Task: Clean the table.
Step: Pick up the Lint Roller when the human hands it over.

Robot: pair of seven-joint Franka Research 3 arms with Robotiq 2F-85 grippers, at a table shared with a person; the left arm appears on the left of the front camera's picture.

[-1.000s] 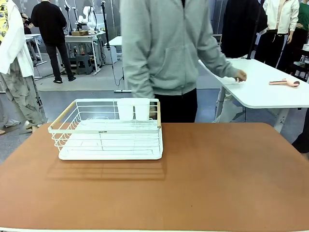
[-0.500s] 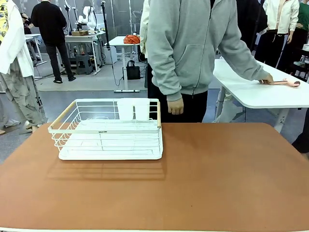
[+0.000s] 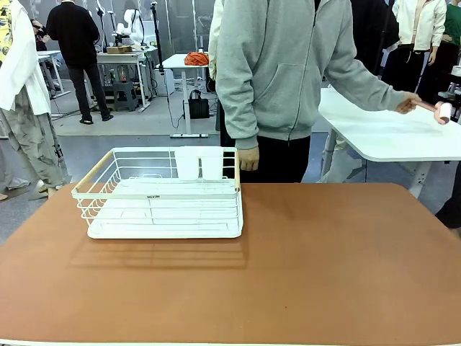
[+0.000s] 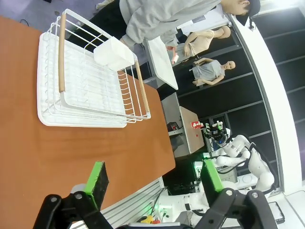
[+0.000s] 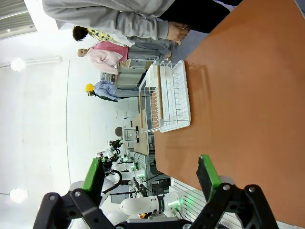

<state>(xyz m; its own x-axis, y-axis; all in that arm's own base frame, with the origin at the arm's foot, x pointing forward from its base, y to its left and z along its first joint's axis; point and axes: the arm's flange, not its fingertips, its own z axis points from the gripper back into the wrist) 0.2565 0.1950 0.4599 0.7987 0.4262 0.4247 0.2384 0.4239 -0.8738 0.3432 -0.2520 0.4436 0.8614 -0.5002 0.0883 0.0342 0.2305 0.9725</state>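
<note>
Front view: table carries white rack — left fingers, right fingers wide.

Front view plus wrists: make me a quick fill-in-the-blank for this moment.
The wire dish rack stands on the near table, whose top is ___.
A person's hand holds a roller over the side table, which is ___.
The left gripper and right gripper both stand ___, holding nothing.
Missing: brown; white; open.
</note>
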